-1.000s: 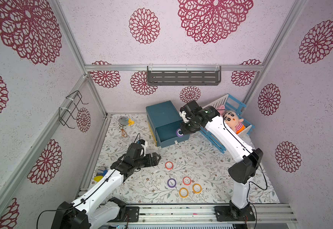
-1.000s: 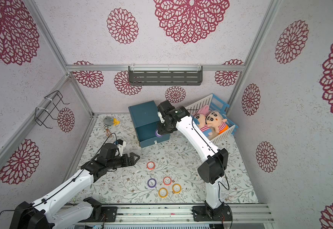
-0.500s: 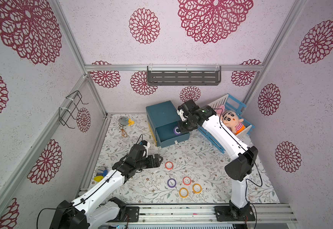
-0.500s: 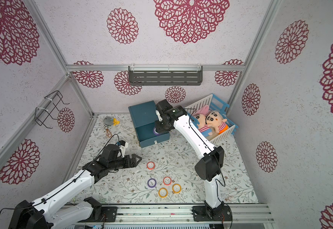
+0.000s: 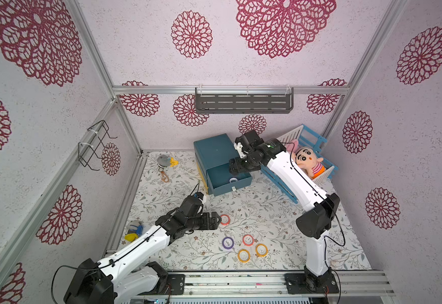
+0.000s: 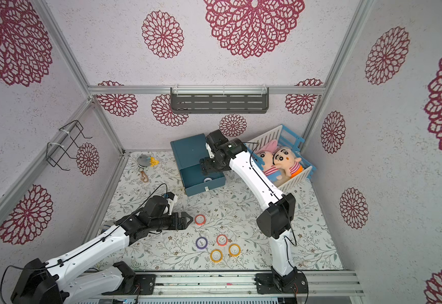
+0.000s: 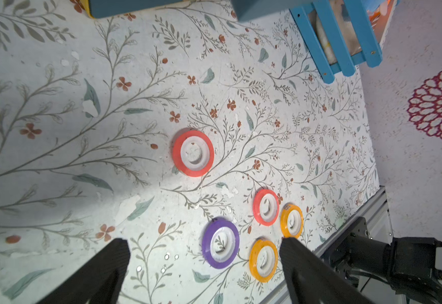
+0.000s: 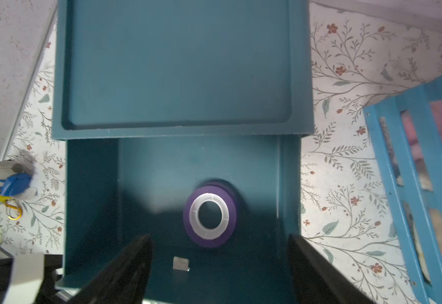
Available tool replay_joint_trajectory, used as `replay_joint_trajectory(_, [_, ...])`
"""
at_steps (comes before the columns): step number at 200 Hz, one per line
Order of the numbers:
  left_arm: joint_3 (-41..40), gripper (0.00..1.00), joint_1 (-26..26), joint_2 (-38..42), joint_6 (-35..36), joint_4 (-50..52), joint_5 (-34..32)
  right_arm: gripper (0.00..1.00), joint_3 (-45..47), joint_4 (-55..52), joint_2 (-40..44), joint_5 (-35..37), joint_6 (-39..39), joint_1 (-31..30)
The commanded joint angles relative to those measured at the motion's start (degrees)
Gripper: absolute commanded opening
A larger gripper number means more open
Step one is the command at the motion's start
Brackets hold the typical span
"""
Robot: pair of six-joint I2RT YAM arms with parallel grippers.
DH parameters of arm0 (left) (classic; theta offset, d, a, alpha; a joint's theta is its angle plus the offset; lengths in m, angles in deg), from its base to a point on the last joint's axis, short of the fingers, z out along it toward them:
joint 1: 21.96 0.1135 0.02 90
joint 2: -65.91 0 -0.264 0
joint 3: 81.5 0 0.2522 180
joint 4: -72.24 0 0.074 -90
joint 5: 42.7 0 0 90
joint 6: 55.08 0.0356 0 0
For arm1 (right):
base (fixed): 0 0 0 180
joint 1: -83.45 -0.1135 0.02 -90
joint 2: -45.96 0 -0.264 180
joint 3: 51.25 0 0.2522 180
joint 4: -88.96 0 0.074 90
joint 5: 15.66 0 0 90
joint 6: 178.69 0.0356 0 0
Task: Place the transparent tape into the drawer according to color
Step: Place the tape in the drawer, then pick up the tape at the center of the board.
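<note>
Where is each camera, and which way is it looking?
Top views: high above the front rail, looking down at the floral table; both arms show, with left gripper and right gripper.
Left wrist: on the left arm, looking down at the red roll and four more; its open fingers show.
Right wrist: on the right arm, looking into the drawer at a purple roll; its open fingers show.
Shared: both wrist views catch the blue crate.

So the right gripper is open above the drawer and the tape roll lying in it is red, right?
No, the tape roll in the drawer is purple, not red; the right wrist view shows it. The right gripper is open above the drawer.
</note>
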Motion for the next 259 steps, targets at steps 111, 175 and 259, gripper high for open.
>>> replay_joint_trajectory(111, [13.3,0.97,-15.8,-18.1,-8.2,16.2,-5.6,0.99,55.6,26.0,41.0,-10.0,4.8,10.0])
replay_joint_trajectory(175, [17.4,0.97,-17.5,-26.4,-9.5,19.5,-7.4,0.99,69.4,29.3,48.4,-12.8,5.2,12.1])
replay_joint_trajectory(259, [18.5,0.69,-18.1,-32.4,-9.0,17.8,-6.5,0.99,75.7,29.5,53.2,-14.7,3.6,16.2])
